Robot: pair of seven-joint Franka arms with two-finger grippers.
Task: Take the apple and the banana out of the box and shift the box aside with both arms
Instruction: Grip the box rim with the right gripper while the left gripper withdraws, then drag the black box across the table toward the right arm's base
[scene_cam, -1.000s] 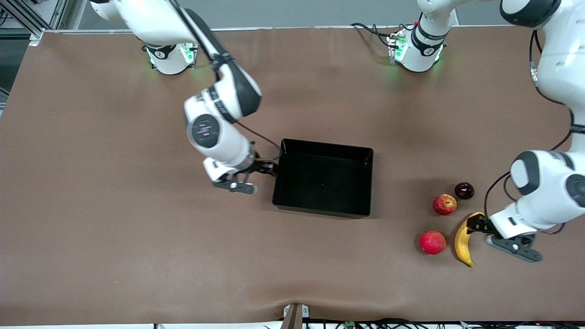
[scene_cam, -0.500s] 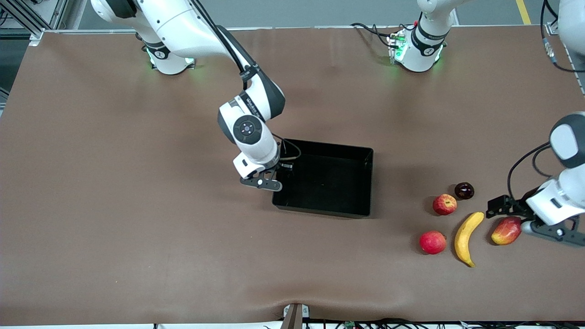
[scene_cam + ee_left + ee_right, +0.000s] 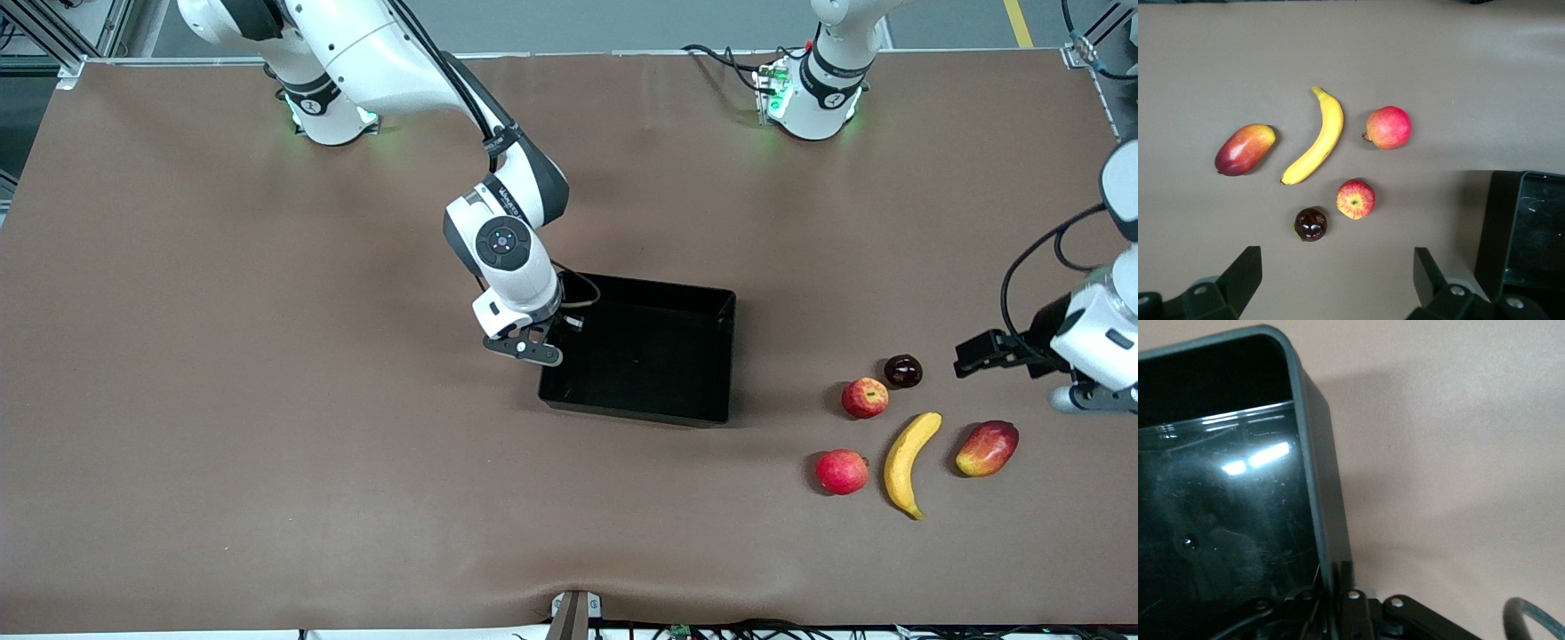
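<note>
The black tray (image 3: 702,351) sits mid-table. My right gripper (image 3: 556,331) is shut on the tray's wall at the right arm's end; in the right wrist view (image 3: 1338,587) its fingers clamp the wall (image 3: 1318,467) from both sides. The banana (image 3: 907,462) and the red apple with yellow patches (image 3: 865,397) lie toward the left arm's end. My left gripper (image 3: 969,354) is open and empty above the table beside the fruits. In the left wrist view the left gripper (image 3: 1338,270) stands wide apart over bare table, with the banana (image 3: 1317,139), the apple (image 3: 1355,199) and the tray (image 3: 1528,233) in sight.
An evenly pink-red pomegranate (image 3: 841,471) lies beside the banana, nearer the front camera than the patched apple. A red-and-yellow mango (image 3: 987,448) lies between the banana and the table's end. A small dark fruit (image 3: 903,371) sits beside the patched apple.
My right gripper reached the tray's wall and closed on it; the tray shifted slightly toward the left arm's end. My left gripper drew back from the banana, uncovering the mango.
</note>
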